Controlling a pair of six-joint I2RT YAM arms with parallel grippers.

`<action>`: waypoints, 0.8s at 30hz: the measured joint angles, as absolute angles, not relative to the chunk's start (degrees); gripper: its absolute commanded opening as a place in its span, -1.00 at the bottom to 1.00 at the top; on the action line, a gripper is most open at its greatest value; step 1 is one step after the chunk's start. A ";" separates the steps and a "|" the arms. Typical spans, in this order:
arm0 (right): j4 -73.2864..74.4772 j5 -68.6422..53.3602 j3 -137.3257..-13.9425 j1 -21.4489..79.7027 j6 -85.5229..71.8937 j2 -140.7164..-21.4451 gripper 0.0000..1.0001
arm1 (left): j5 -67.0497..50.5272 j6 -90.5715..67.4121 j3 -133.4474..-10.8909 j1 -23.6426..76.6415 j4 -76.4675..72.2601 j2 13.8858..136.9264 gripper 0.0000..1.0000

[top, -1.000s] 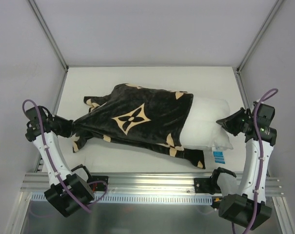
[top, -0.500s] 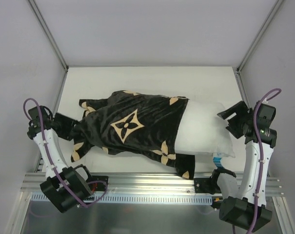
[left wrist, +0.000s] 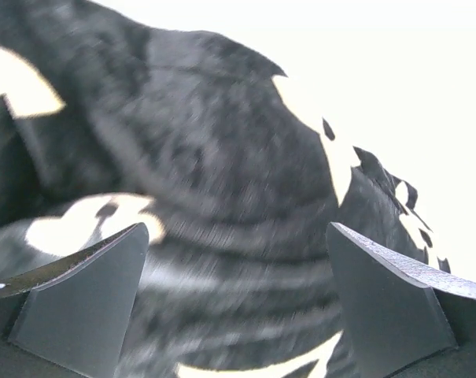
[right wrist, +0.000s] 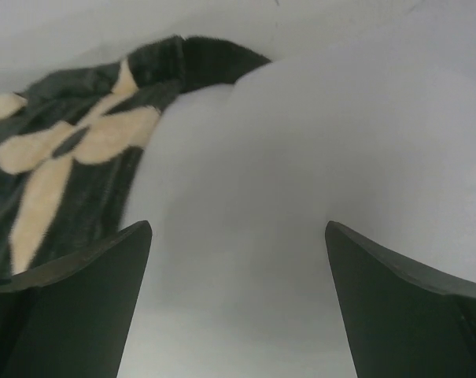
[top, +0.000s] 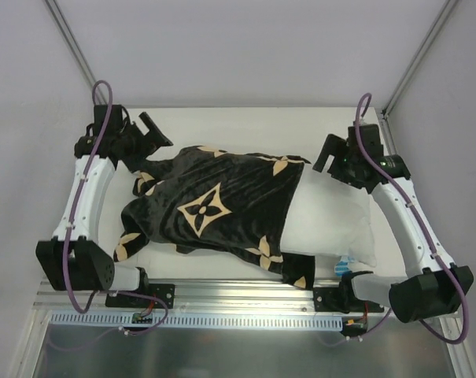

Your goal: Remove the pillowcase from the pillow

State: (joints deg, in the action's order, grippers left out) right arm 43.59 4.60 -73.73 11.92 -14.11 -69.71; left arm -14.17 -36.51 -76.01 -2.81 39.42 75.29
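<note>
The black pillowcase (top: pixel 214 205) with tan flower motifs covers the left two thirds of the white pillow (top: pixel 336 224), which sticks out to the right. A small blue tag (top: pixel 346 259) shows at the pillow's near right corner. My left gripper (top: pixel 157 135) hovers open above the pillowcase's far left corner. In the left wrist view the blurred black fabric (left wrist: pixel 222 181) lies beyond the open left gripper (left wrist: pixel 238 228). My right gripper (top: pixel 326 156) stands open over the pillow's far edge. The right wrist view shows bare pillow (right wrist: pixel 316 157) between the fingers and the pillowcase's edge (right wrist: pixel 80 142) to the left.
The white table (top: pixel 245 126) is walled by white panels on three sides, with metal frame posts (top: pixel 80 59) at the far corners. An aluminium rail (top: pixel 245 295) with the arm bases runs along the near edge.
Both grippers went from shut to open, letting go of the pillowcase's left end and the pillow's right end. Both arms swung from the near sides toward the far side. The pillowcase slackened.
</note>
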 measured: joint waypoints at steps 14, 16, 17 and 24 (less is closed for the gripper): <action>41.32 2.17 -65.78 17.37 -10.50 -74.13 -0.46 | -13.34 -34.44 -100.88 4.14 39.77 112.84 0.77; 39.51 1.61 -64.18 18.44 -10.57 -74.72 -0.98 | -13.72 -34.30 -102.76 4.29 39.72 117.21 0.69; 38.76 1.34 -63.75 18.81 -10.92 -74.67 -0.99 | -14.06 -34.24 -103.20 4.54 39.79 118.96 0.62; 37.69 1.63 -63.59 19.14 -11.18 -73.19 -0.99 | -15.97 -32.71 -103.37 6.81 41.30 123.42 -1.00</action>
